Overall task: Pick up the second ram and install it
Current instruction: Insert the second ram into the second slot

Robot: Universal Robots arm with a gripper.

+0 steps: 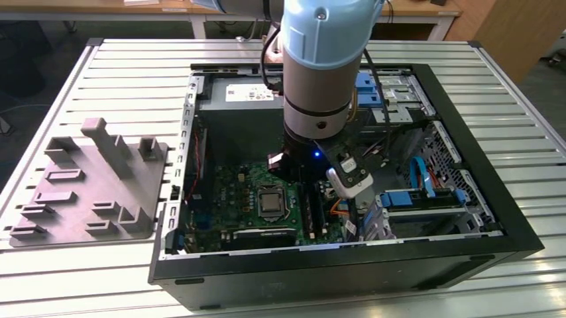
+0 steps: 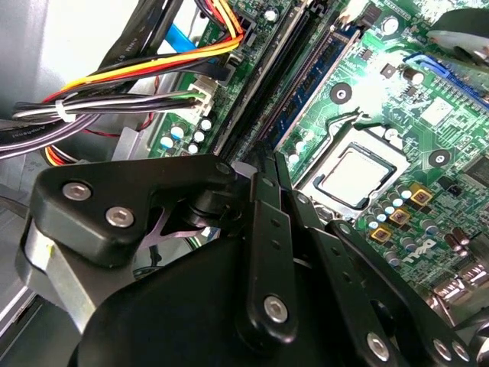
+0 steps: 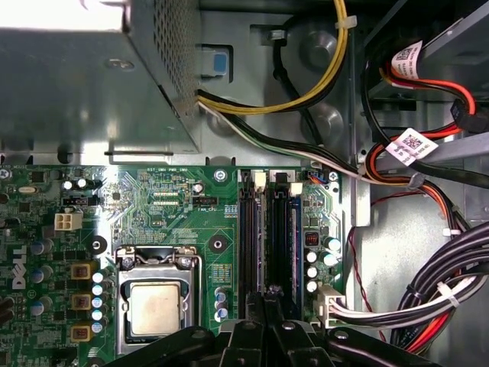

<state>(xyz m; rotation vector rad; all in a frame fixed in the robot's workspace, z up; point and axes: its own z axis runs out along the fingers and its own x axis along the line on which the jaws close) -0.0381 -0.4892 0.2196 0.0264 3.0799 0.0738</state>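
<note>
Your hand (image 3: 267,306) is pressed together on the ram (image 3: 293,245), edge-down in a slot by the board's cable-side edge: any tilt and it jams or seats crooked.

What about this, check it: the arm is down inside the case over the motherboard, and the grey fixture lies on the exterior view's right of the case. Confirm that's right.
Not quite. The grey fixture lies on the exterior view's left of the case, not its right; the exterior view shows it. The arm is indeed down inside the case over the motherboard.
</note>
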